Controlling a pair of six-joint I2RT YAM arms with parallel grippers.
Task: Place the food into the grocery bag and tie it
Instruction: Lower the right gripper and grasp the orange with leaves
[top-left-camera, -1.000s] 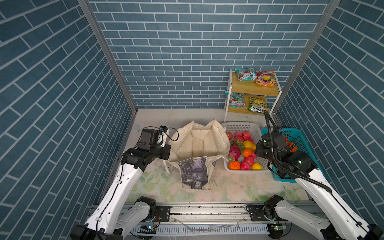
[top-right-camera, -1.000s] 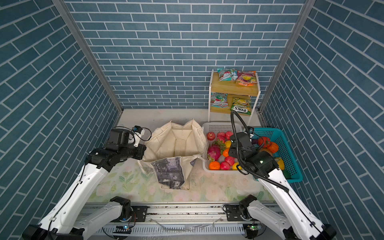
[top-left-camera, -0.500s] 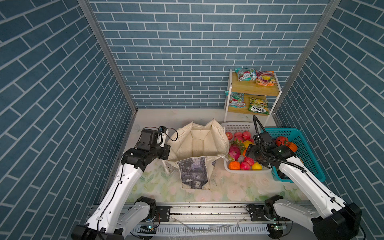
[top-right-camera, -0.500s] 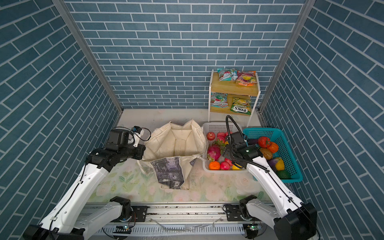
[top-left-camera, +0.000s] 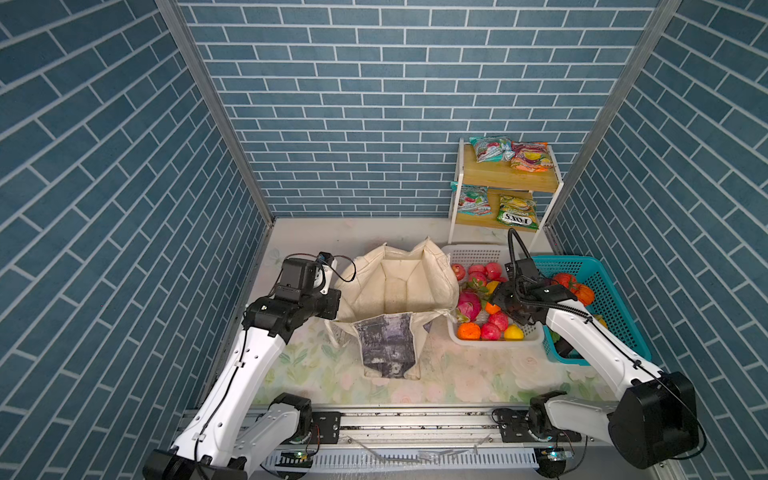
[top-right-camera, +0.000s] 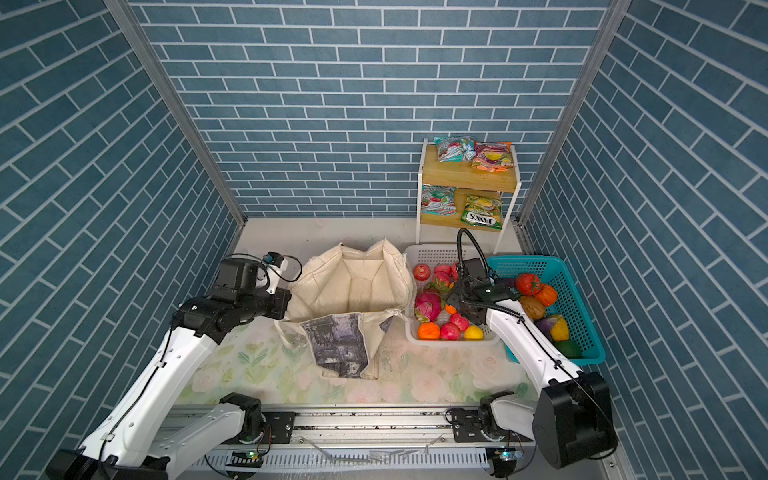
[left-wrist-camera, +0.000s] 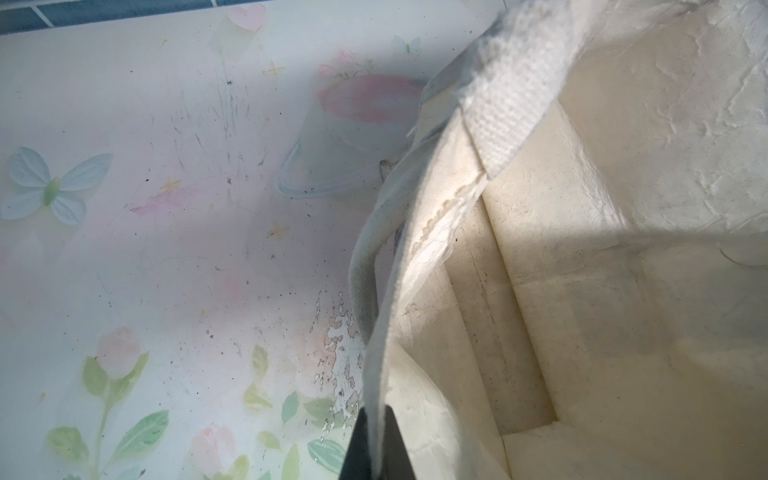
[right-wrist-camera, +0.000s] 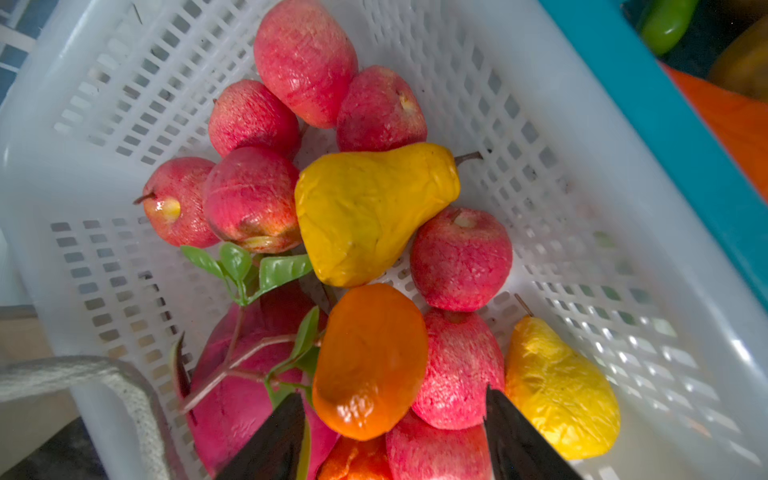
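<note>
"Right gripper (right-wrist-camera: 392, 395) hangs low in the white perforated plastic basket (right-wrist-camera: 582, 199), jaws apart, straddling both a glossy orange toy fruit (right-wrist-camera: 370, 361) and a red toy apple (right-wrist-camera: 461, 374). Nothing is gripped."

"Two fruits in one bite. What goes wrong if it closes there?"

"I'd expect it to squeeze them together. They look round and slick, so one could pop out sideways, or both could lift and one drop short of the bag. A green-leafed twig (right-wrist-camera: 286, 268) lies over the pink dragon fruit (right-wrist-camera: 232, 399) just beside one finger, and it could snag."

"And the bag?"

"The cream canvas tote with grey-black printed panels (top-left-camera: 388, 345) stands just beside the basket, mouth open, and no food shows inside. The left gripper (left-wrist-camera: 376, 419) is clamped on its rim, cloth pinched between closed fingers."

"So that hold matters."

"Yes. The canvas looks limp, so if the pinch slips the wall may fold inward and narrow the mouth. The carry also crosses the basket's wall and the tote's edge, and a low path could clip either and knock fruit loose."

"Work left?"

"Nearly all. The basket is full, the colourful snack packets (top-left-camera: 511, 153) sit on the wooden shelf (top-left-camera: 507, 183), and the tote is not yet tied."
</note>
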